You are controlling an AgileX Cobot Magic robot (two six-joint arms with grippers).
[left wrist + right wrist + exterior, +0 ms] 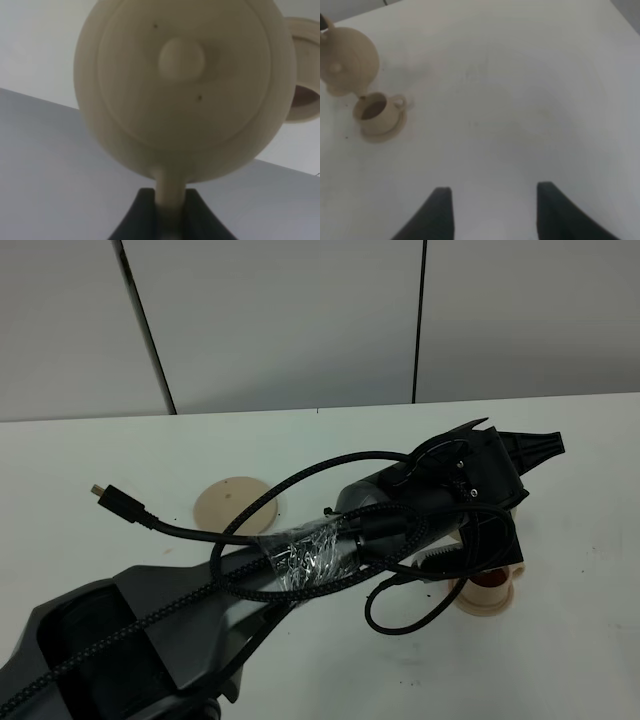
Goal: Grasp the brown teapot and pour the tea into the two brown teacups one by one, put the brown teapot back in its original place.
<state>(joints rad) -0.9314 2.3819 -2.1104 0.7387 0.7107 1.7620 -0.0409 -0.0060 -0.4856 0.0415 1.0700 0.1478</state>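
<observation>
From the high exterior camera, the left arm reaches across the white table (90, 455) and its body hides the squat beige-tan ceramic teapot almost wholly. Below the arm's far end a small beige-tan ceramic teacup on its matching saucer (488, 592) peeks out, with dark reddish tea inside. The wide flat beige-tan saucer (240, 505), the pot's home, lies bare well behind the arm, apart from the cup. The second cup does not show here.

In the left wrist camera the teapot (182, 85) fills the frame, lid and knob facing the lens, so it is tipped well over. The left gripper (170, 220) is pressed together on the thin loop handle, the pot hanging just beyond the dark fingers (140, 220). The teacup sits past the pot's far edge. As a judgement: glazed ceramic like this is stiff, breakable and slick, and with liquid inside it likely pulls forward on that narrow handle, the only sensible hold; the loose lid may slip at a steep tilt.

The right wrist camera shows the teapot tilted over the teacup, spout just above or at the rim; contact cannot be told. The right gripper (492, 212) stands spread and empty, well apart from both
</observation>
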